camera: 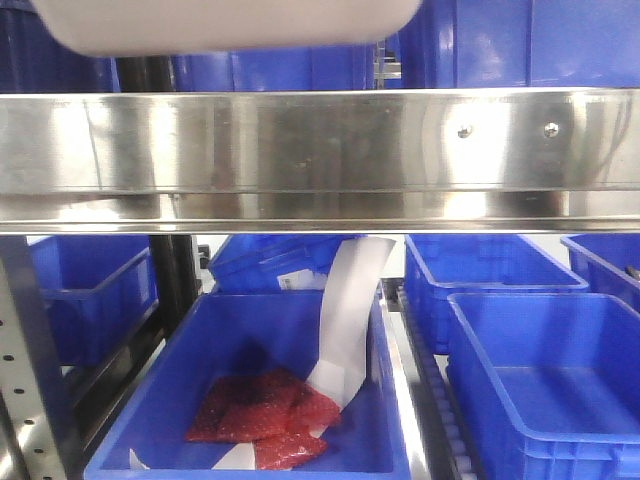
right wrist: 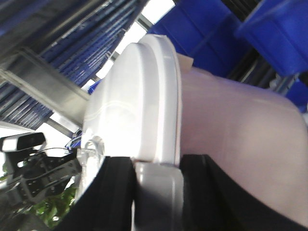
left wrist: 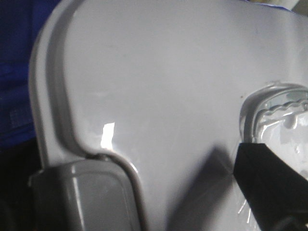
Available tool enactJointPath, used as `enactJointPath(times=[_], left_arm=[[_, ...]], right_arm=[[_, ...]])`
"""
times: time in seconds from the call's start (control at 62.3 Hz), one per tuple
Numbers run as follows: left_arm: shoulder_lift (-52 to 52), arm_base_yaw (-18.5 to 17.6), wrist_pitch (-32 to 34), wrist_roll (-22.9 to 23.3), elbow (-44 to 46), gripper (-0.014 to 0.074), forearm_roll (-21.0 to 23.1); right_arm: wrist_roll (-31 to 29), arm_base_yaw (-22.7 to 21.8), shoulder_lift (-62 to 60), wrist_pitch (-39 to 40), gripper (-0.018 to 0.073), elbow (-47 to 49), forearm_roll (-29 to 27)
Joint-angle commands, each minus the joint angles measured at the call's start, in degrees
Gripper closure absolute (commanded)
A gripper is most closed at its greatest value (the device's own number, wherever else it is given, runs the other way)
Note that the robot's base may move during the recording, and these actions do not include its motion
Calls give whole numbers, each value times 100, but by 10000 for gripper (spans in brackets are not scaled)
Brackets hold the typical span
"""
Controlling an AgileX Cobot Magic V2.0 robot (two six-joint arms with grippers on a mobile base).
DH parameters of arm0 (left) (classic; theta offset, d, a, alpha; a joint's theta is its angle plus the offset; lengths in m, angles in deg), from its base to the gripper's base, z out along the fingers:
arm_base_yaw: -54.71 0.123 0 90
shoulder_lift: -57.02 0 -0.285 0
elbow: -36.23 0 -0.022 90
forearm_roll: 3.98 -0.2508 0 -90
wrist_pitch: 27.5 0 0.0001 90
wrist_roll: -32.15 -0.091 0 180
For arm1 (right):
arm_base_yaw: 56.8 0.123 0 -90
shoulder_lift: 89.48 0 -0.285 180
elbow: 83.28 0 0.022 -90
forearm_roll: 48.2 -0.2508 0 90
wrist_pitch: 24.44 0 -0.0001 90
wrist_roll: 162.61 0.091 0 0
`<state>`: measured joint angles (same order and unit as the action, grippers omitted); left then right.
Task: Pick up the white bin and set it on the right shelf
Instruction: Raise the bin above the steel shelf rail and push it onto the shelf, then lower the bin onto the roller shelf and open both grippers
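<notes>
The white bin [camera: 230,25] shows only as its pale underside at the top of the front view, above the right shelf's shiny steel front beam [camera: 300,150] with two screws. In the left wrist view its flat lid [left wrist: 168,82] fills the frame, with a grey latch [left wrist: 82,192] at the lower left. My left gripper [left wrist: 159,202] shows one black finger [left wrist: 269,187] lying on the lid; the other is hidden. In the right wrist view the bin [right wrist: 231,125] is tilted. My right gripper [right wrist: 159,192] is shut on its grey latch [right wrist: 159,187].
Below the beam a blue crate [camera: 150,400] holds red bags [camera: 260,415] and a white paper strip [camera: 350,310]. More blue crates [camera: 540,390] stand right and behind. A perforated upright [camera: 25,380] stands at the left. Blue crates [right wrist: 211,29] sit behind the bin.
</notes>
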<state>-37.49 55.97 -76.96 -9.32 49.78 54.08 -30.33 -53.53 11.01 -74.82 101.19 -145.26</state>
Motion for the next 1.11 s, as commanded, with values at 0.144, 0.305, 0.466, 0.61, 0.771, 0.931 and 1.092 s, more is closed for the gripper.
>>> enactJointPath(times=[0.144, 0.305, 0.466, 0.61, 0.771, 0.931, 1.092], left_arm=[[-280, -133, -107, -53, 233, 722, 808], [-552, -133, -119, -68, 242, 704, 808], [-701, -133, -43, -112, 257, 549, 786], [-723, -133, 33, -121, 262, 314, 721], [-723, -133, 60, -407, 422, 74, 724], [-723, -133, 37, -407, 669, 46, 577], [-723, -133, 23, -407, 973, 50, 10]], right_arm=[[-300, 145, 315, -453, 500, 400, -386], [-481, 145, 486, -366, 499, 400, -386], [-644, 145, 587, -293, 338, 419, -377], [-686, 145, 608, -58, 38, 419, -365], [-954, 52, 608, 49, -74, 518, -329], [-998, -181, 608, 49, -76, 697, -157], [-998, -417, 608, 76, -76, 940, 437]])
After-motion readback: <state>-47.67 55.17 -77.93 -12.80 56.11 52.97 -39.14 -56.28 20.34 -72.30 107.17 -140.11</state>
